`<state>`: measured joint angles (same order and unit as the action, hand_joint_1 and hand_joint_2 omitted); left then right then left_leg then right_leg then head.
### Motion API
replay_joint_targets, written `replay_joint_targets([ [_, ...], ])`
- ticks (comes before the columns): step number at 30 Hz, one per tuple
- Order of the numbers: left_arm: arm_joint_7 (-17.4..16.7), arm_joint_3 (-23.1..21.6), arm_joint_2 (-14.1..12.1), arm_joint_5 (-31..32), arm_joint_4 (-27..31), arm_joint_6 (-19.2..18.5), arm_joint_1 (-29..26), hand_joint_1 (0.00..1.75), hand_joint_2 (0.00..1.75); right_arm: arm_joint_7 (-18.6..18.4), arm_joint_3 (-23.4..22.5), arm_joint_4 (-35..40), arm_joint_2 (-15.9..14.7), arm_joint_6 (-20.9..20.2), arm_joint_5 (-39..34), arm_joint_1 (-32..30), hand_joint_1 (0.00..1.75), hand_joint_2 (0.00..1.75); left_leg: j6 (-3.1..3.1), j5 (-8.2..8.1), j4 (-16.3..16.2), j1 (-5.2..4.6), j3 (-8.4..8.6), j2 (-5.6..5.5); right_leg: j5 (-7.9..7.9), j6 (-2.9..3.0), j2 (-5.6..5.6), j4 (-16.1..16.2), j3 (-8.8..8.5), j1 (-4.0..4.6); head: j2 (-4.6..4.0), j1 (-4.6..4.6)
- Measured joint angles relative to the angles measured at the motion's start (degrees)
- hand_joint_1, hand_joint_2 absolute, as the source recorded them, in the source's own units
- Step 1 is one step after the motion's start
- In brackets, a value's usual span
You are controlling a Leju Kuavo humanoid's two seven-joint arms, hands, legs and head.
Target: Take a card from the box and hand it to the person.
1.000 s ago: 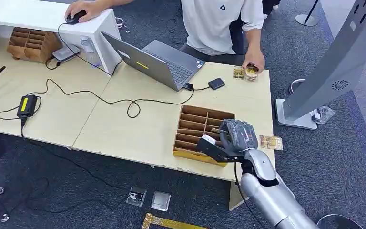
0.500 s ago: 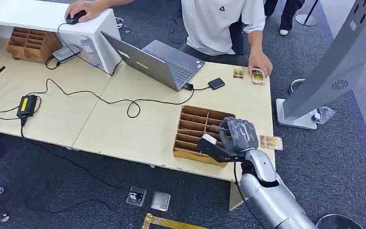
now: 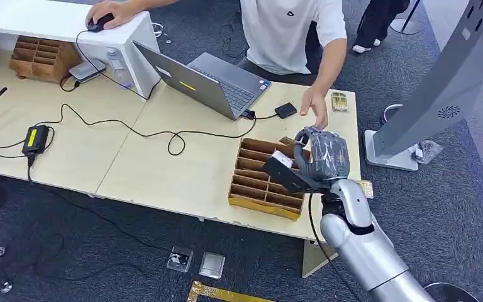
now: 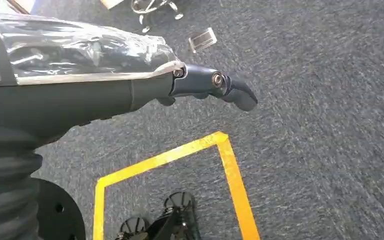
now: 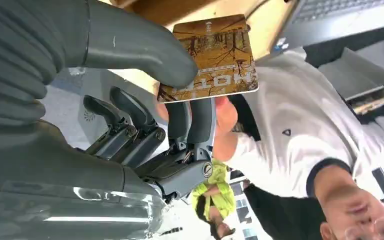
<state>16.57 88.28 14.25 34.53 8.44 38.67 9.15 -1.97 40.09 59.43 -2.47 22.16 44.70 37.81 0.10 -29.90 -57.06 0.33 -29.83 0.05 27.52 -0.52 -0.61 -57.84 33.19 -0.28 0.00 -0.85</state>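
The right hand (image 3: 319, 157) pinches a brown printed plastic card (image 5: 211, 57) between thumb and fingers, above the cardboard divided box (image 3: 259, 178). The person's open hand (image 3: 314, 114) waits just beyond; the handover remains. The left hand (image 4: 207, 87) hangs empty, fingers apart.

Landmark: box (image 3: 265, 178) on table (image 3: 163, 167), near its front edge. My right hand (image 3: 317, 157) above box's right end, card (image 5: 211, 57) pinched in it. Person's hand (image 3: 314, 108) just behind my hand. Laptop (image 3: 204, 78) behind box, to left. Loose card (image 3: 339, 100) behind box, at right table edge. Cable (image 3: 144, 132) left of box. My left hand (image 4: 130, 82) over floor.
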Motion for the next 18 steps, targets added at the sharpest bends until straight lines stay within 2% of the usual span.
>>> replay_joint_targets([
  [12, -0.09, 0.0, 0.11, 0.35, 0.0, 0.24, 0.02, 0.0, 1.75, -0.61, -0.68, 3.41, -0.33, 0.0, 0.18, 0.0, 1.75, 1.75, 0.0, 0.0, 0.0, 0.0, -0.01, 0.0, 0.0, 0.0, -0.01, 0.0, 0.0, 0.0, 0.0, 0.02],
  [13, -0.07, 0.0, 0.11, 0.37, 0.0, 0.24, 0.01, 0.0, 1.75, -0.7, -0.68, 3.43, -0.39, 0.0, 0.28, 0.0, 1.62, 1.75, 0.0, 0.0, 0.0, 0.0, -0.02, 0.0, 0.0, 0.0, -0.01, 0.0, 0.01, 0.0, 0.0, 0.0],
  [15, -0.07, 0.0, 0.11, 0.35, 0.0, 0.2, 0.02, 0.0, 1.75, -0.81, -0.77, 3.43, -0.42, 0.0, 0.31, -0.01, 0.38, 1.75, 0.0, 0.0, 0.0, 0.0, -0.03, 0.0, 0.0, 0.0, -0.01, 0.0, 0.01, 0.0, 0.0, 0.02],
  [16, -0.04, 0.0, 0.11, 0.35, 0.0, 0.13, 0.02, 0.0, 1.75, -0.83, -0.79, 3.44, -0.44, 0.0, 0.31, -0.01, 0.0, 1.75, 0.0, -0.01, 0.0, 0.0, -0.04, -0.01, 0.0, 0.0, -0.01, 0.0, 0.03, 0.0, 0.0, 0.02],
  [18, 0.07, 0.0, 0.11, 0.35, 0.0, -0.07, 0.04, 0.0, 1.75, -0.77, -0.77, 3.52, -0.44, 0.0, 0.33, -0.04, 0.0, 1.75, -0.01, -0.01, 0.0, 0.0, -0.04, 0.0, 0.01, 0.0, 0.0, 0.0, 0.03, 0.0, 0.0, 0.0],
])
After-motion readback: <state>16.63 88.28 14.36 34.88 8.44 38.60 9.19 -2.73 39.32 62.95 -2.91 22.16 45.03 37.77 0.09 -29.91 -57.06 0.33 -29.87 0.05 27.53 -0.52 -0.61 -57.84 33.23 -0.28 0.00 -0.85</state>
